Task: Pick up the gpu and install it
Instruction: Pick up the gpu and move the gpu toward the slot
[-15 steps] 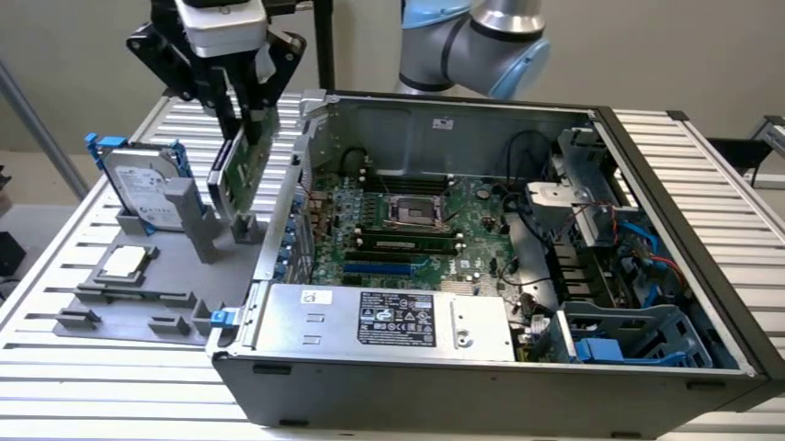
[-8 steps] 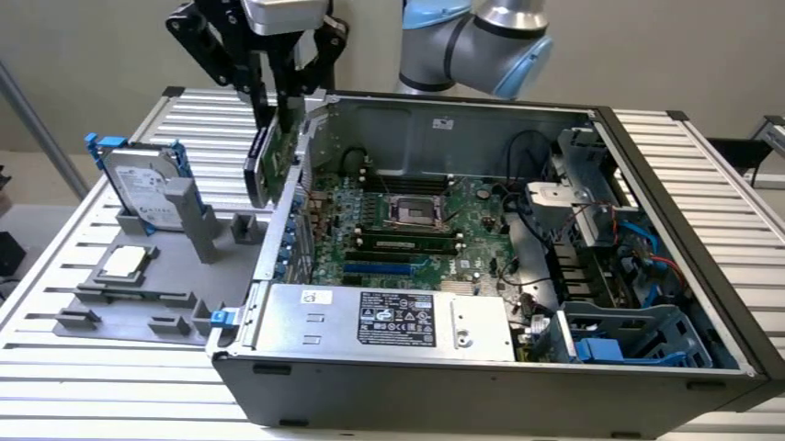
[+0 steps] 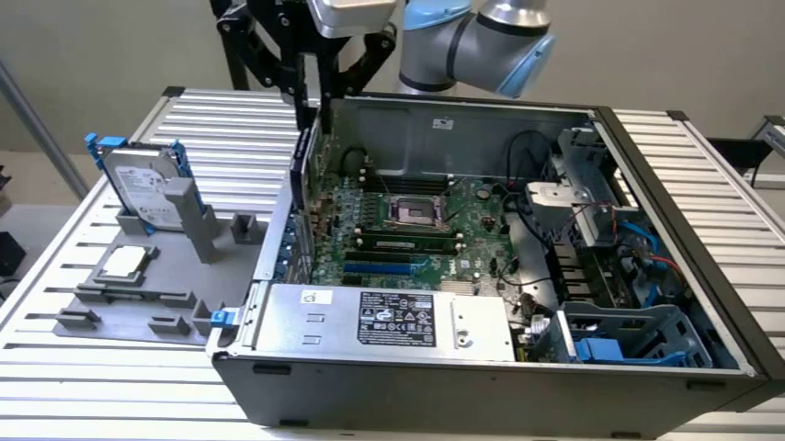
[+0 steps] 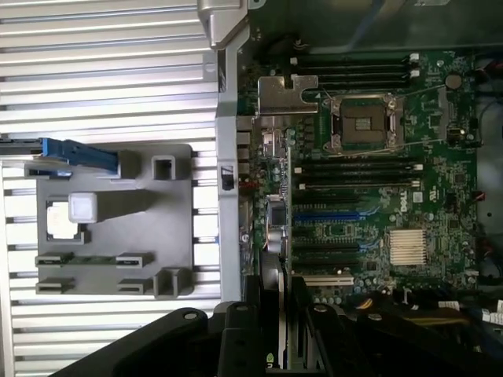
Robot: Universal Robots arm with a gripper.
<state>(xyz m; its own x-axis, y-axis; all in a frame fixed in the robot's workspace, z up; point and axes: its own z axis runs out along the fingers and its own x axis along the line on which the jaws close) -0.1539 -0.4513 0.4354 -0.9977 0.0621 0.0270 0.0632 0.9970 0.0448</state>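
Gpu (image 4: 277, 236) hangs on edge in the gripper (image 4: 281, 314), whose two black fingers (image 4: 253, 330) are clamped on its flat faces. In the wrist view it is a thin strip running from the lower middle of the frame up toward the centre, with a silvery end nearest the board. It hangs over the strip of motherboard (image 4: 369, 196) just inside the wall of the case (image 4: 226, 141), near the slots (image 4: 326, 214).

In the exterior view the gripper (image 3: 316, 87) comes down at the upper left of the frame, right at the case's wall (image 3: 279, 230). The card reaches down just inside that wall.

As for progress, the pick-up looks done, since the card is off the holder and over the open case. Seating is what remains: the card appears to be above the board rather than pressed into a slot. Whether it lines up with one I cannot tell.

Further out, the gray holder (image 3: 135, 303) lies on the slatted table (image 3: 73, 386) at the left of the frame. It carries the hard drive (image 3: 138, 184) and the CPU (image 3: 125, 262). The power supply (image 3: 381, 317) fills the case's lower edge.
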